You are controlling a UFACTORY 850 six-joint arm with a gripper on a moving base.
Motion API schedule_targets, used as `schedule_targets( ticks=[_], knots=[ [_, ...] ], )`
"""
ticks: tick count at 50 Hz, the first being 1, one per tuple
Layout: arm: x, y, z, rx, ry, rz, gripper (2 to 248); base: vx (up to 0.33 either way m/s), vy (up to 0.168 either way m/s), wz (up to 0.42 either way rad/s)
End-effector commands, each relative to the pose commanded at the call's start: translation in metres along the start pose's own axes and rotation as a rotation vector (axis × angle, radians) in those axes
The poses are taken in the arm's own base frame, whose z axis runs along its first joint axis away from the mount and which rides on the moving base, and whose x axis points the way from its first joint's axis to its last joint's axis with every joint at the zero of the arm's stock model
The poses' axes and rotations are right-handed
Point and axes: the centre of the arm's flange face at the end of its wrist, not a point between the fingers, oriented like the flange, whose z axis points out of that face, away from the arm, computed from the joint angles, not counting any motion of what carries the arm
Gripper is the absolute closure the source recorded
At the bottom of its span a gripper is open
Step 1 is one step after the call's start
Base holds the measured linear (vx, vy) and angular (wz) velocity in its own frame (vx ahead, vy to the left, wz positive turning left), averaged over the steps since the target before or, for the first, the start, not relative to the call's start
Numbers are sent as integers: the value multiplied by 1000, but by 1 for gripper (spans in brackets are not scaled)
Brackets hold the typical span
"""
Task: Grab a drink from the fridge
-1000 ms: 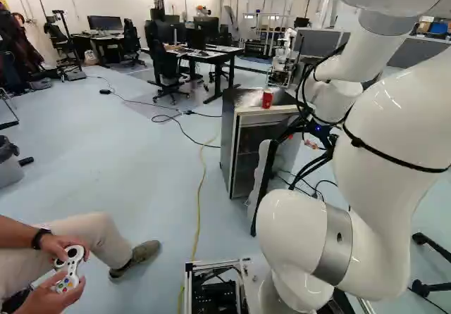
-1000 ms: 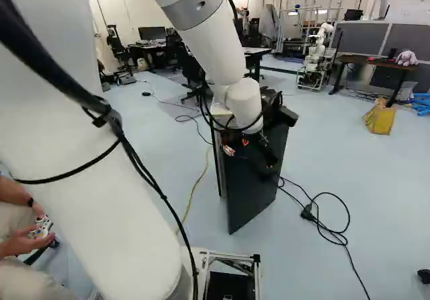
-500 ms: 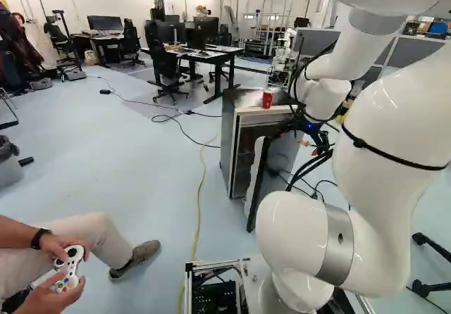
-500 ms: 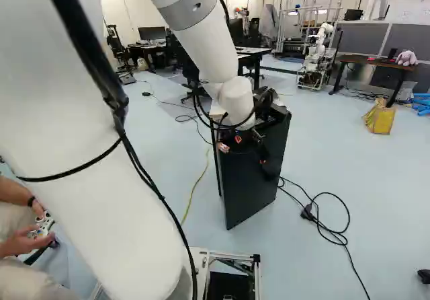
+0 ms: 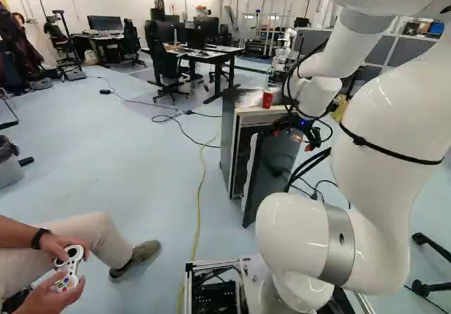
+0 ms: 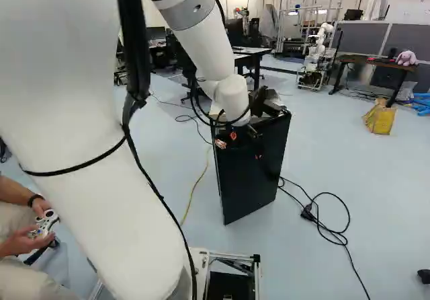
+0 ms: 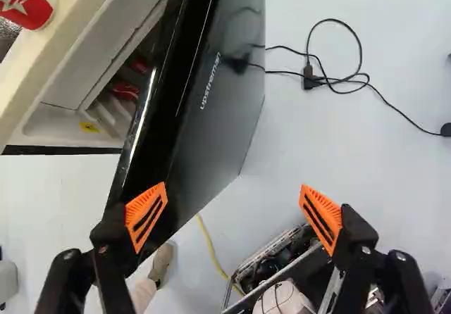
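In the left base view, looking ahead and slightly down from behind and left of the smooth white robot arm [image 5: 387, 124]; in the right base view, likewise from its right, sharing the small dark boxy fridge [image 5: 227, 141] at middle range. In the wrist view, looking steeply down, close over the flat black fridge door [image 7: 218, 124], visible from both base cameras too.

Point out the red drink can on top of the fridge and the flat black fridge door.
Red drink can [image 5: 267, 100]: left base view, its side.
Flat black fridge door [image 6: 248, 172]: right base view, its outer face.
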Motion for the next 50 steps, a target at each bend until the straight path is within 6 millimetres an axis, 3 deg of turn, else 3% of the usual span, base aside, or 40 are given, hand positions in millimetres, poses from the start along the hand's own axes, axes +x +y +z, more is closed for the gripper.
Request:
schedule_targets(
  ticks=[50],
  knots=[
    [17,-47,16,36,-5,-78,3,0,0,0]
  ],
)
